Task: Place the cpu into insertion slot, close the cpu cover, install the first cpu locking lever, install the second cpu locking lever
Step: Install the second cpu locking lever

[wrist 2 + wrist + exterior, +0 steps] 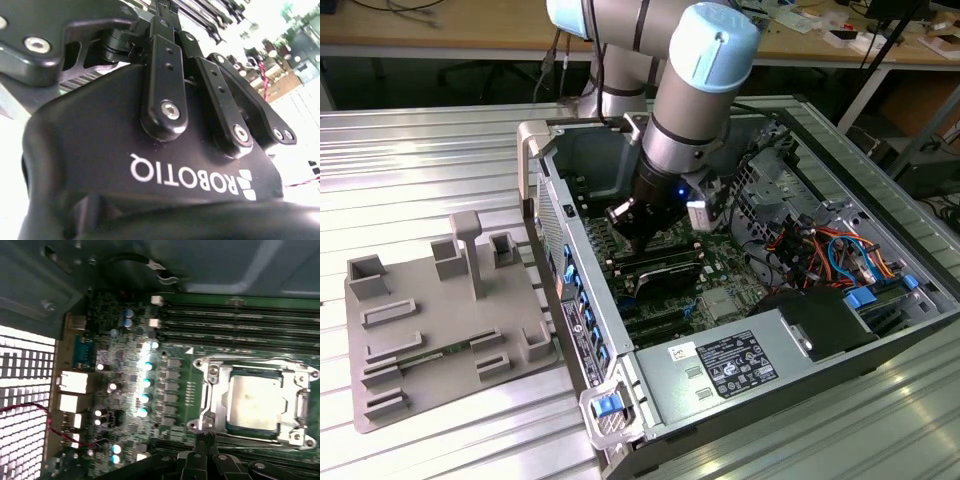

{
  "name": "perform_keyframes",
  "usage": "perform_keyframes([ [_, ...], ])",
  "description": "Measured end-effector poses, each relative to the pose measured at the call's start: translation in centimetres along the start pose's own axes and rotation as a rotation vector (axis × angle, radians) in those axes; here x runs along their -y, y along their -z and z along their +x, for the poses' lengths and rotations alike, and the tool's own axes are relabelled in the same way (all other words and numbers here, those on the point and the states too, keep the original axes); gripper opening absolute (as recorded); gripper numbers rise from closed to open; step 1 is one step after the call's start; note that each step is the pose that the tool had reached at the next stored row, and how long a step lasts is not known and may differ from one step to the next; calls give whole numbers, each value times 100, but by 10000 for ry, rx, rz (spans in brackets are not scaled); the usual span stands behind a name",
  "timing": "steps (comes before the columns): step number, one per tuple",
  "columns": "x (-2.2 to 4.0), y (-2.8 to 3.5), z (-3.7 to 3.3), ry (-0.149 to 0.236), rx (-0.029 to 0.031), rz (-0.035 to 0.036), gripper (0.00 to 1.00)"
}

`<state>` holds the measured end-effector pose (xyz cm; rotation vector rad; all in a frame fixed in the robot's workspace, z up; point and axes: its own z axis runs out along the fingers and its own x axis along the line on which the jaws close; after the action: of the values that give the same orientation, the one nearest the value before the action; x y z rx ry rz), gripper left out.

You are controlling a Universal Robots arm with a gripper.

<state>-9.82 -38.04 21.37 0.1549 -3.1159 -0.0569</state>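
In the exterior view, shows the arm (695, 110) reaching down from the upper middle of the frame into an open computer case (800, 120), with the gripper (635, 240) low over the green motherboard (720, 265) at the centre of the frame. On the exterior view's left, takes in a grey fixture plate (440, 330) with upright blocks, lying on the ribbed metal table (420, 150) just beside the case. Towards the lower right of that frame, catches the power supply (740, 360) and a bundle of orange and blue cables (830, 245). From the first wrist view, gives the close detail: the cpu (252, 402), dull silver top up, seated flat in the insertion slot (250, 429), with the cpu cover (212, 390) lying down around it so that the chip fills the square cut-out. Beside the socket, picks out the long memory slots (240, 320) and a row of small round capacitors (146, 382). Also places the gripper (205, 439) just at the cover's edge, fingertips drawn together with nothing seen between them; cannot tell whether touching the frame or hovering. From the second wrist view, offers the black gripper body and its linkage bars (162, 85) close up, with the board bright and blurred beyond
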Motion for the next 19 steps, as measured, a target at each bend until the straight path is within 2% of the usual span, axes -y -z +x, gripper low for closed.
perform_keyframes([
  [1, -4, -5, 36, 2, 3, -21, 11],
  [4, -5, -12, 47, 209, -4, -31, 11],
  [7, -13, -24, 48, 626, -19, -36, 11],
  [18, -88, -96, 39, 1070, -29, -82, 11],
  [19, -103, -128, 37, 1188, -35, -98, 11],
])
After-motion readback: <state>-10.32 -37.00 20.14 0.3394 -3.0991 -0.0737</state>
